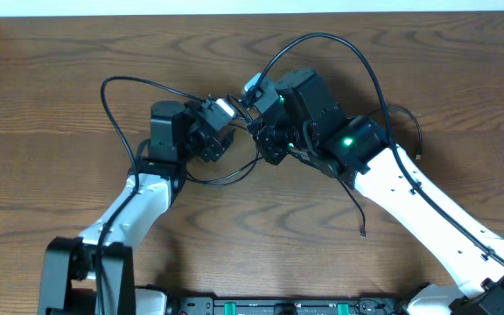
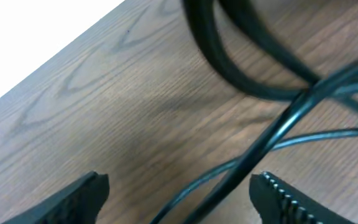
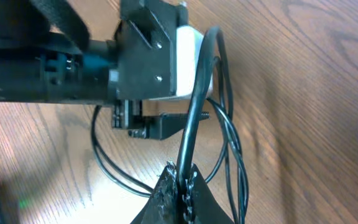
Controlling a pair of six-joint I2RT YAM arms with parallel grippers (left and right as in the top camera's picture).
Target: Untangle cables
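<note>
While the two arms meet head to head near the middle of the table [image 1: 59, 52], a little toward its far edge, the right gripper [image 3: 180, 183] is clenched on one black strand of the cables [image 1: 226, 180]. That strand climbs steeply out of its jaws and past the left arm's wrist. The left gripper [image 2: 180, 182] is released, its jaws spread wide above the wood. Two dark strands cross the gap between them on a slant, rising toward its right-hand finger and apparently touching neither one. Thinner loops sag onto the table just on the near side of both grippers. One loose tail [image 1: 357, 208] trails from under the right arm toward the near edge, its plug [image 1: 363, 234] pointing that way. A bit of white cord can be made out at the right edge. The tangle's long axis appears to run left to right between the two grippers, so the left arm, already astride the strands, looks the nearer one to close and draw toward the left edge.
</note>
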